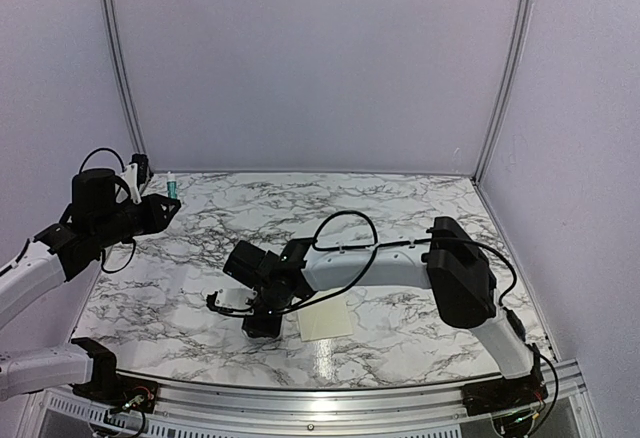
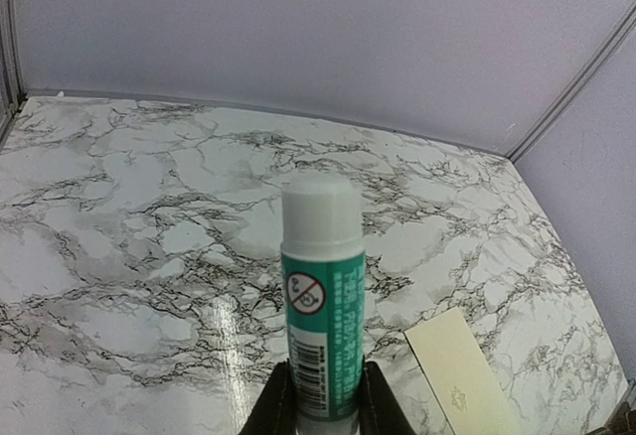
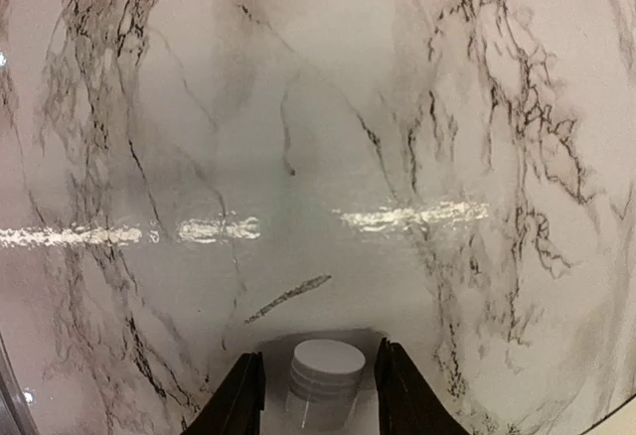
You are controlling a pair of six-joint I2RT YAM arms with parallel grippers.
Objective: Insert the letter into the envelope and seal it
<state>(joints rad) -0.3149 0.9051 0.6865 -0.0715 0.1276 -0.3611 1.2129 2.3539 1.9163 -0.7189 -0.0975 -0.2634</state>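
The cream envelope (image 1: 323,322) lies flat near the front of the marble table, and one corner of it shows in the left wrist view (image 2: 462,375). The white letter is out of view. My left gripper (image 1: 168,201) is raised at the far left and is shut on the base of a green-and-white glue tube (image 2: 321,306), which it holds upright. My right gripper (image 1: 260,324) is low over the table just left of the envelope. In its own view, the right gripper (image 3: 323,387) is closing around a small white ridged cap (image 3: 328,370).
Grey walls enclose the table at the back and sides. The table's metal front rail (image 1: 320,398) runs along the near edge. The right arm (image 1: 400,258) stretches leftward across the middle of the table above the envelope.
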